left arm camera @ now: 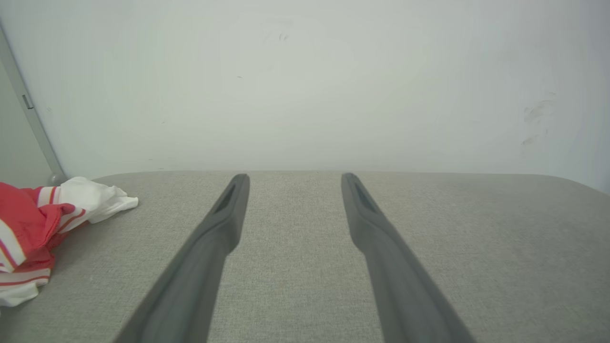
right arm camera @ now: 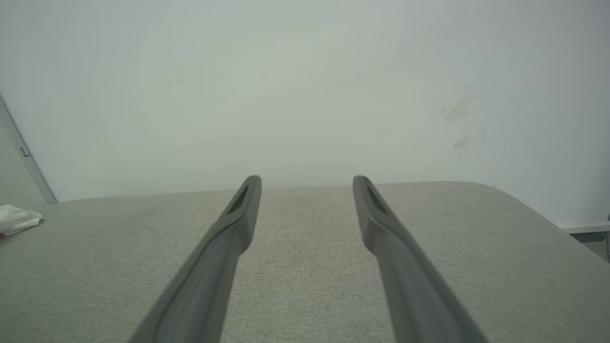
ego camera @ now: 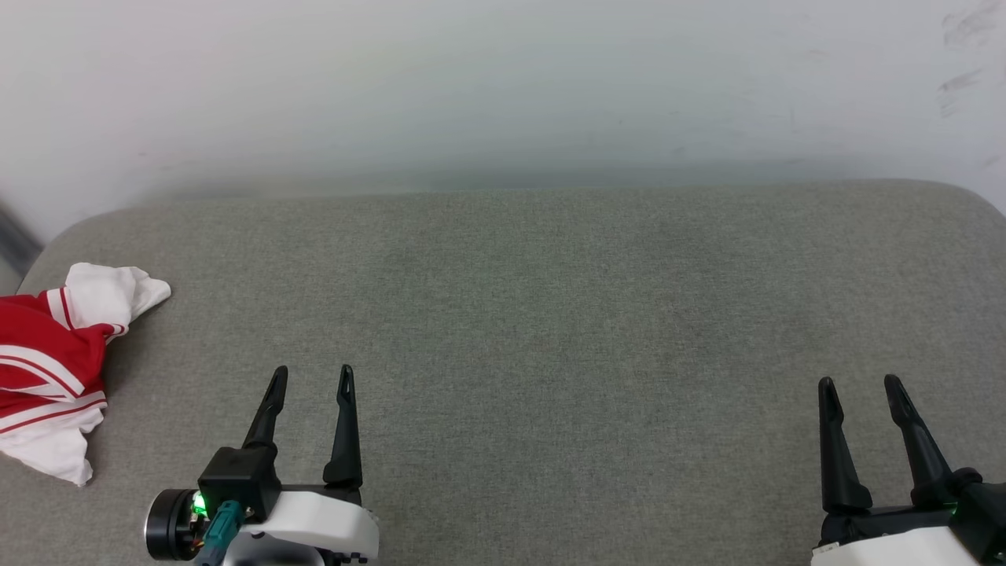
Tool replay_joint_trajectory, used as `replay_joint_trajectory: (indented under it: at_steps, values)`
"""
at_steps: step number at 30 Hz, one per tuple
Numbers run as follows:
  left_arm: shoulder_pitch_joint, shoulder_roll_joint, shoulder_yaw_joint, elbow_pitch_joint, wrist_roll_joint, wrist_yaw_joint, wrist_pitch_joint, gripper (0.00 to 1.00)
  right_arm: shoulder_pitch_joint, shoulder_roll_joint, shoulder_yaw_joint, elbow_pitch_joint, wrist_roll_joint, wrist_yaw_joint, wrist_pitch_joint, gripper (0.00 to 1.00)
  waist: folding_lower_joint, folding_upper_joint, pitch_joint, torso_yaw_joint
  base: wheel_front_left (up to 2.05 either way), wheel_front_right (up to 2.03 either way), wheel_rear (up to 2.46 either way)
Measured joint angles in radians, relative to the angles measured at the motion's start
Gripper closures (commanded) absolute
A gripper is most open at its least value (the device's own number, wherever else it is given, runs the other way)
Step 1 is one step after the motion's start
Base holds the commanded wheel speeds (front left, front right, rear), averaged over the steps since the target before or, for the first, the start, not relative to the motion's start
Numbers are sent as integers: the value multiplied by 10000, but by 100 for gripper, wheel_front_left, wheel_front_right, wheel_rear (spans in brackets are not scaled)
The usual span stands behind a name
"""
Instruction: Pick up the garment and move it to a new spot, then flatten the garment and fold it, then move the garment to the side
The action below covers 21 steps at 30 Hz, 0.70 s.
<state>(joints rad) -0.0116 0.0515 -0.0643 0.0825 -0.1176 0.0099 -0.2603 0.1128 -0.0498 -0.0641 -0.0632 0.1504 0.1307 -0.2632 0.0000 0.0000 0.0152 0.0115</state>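
- The garment (ego camera: 47,369) lies crumpled at the far left edge of the grey cushion (ego camera: 550,314). Its red body is bunched, with white sleeves poking out above and below and striped trim showing.
- The left gripper (ego camera: 313,369) is at the lower left over the cushion, near the garment but apart from it. Its fingers are spread with nothing between them.
- The right gripper (ego camera: 858,380) is at the lower right, well apart from the garment, its fingers also spread and empty.
- In the right wrist view, a white bit of the garment shows at the far left.
- A pale wall (ego camera: 471,94) rises behind the cushion, with scuff marks at its upper right.
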Motion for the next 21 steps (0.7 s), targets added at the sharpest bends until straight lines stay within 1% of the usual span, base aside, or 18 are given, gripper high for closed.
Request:
replay_joint_trajectory:
  at_steps: [6, 10, 15, 21]
  values:
    - [0, -2, -46, 54, -42, 29, 0, 0, 34, 0, -31, 17, 73, 2, 0, 0, 0, 0, 11, 71, 0, 0, 0]
    - [-51, -4, -52, 84, -90, 56, 0, 0, 79, -4, -65, 21, 69, 2, 0, 0, 0, 0, 37, 260, 0, 0, 0]
    - [-98, -4, -19, 115, -182, 90, -13, 0, 91, -2, -12, 12, 19, 0, 0, 0, 0, 0, 47, 668, 0, 0, 0]
    - [-127, -4, 58, 153, -192, 125, -27, 0, 93, -4, -8, -6, -10, 2, 0, 0, 0, 0, 73, 1345, 0, 0, 0]
